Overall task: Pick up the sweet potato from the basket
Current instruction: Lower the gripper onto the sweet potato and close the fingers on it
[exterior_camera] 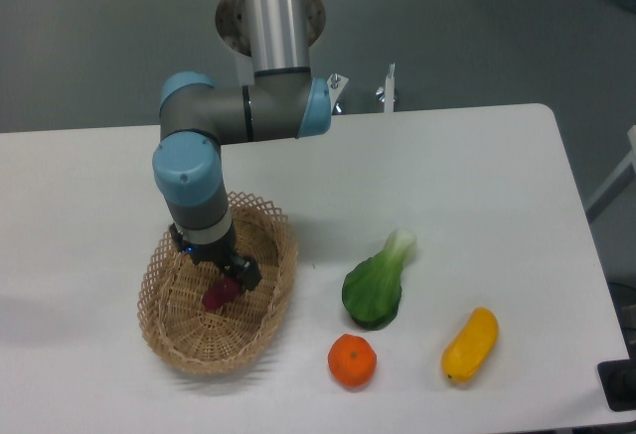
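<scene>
The pincer (221,277) is reaching down into the basket (169,340), which is sitting on the left part of the white table (477,186). Its fingers are straddling the sweet potato (217,295), which is lying inside the basket and partly hidden beneath them; whether they are clamping it I cannot tell. To the right of the basket a green leafy vegetable (376,285) is lying, with an orange fruit (352,361) nearer and a yellow oblong vegetable (469,344) further right.
</scene>
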Available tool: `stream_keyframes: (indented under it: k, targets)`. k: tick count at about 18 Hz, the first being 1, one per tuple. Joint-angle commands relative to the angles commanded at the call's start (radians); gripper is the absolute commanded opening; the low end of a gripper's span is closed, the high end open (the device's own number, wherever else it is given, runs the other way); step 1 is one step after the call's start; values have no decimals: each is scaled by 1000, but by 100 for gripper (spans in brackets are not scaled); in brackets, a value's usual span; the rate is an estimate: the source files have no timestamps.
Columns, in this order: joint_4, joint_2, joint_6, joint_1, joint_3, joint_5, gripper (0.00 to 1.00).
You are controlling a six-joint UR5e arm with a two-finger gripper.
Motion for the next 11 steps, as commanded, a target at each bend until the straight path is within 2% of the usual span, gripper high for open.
stream_keyframes:
  k: [3,4,6,10,11]
  targets:
    - [3,-8,0,0,0,8,100]
    - [5,-8,5,0,2,9,97]
    - [11,-5,9,0,0,8,67]
    - [9,-2,43,0,0,9,31]
    - [9,1,44,0,0,9,25]
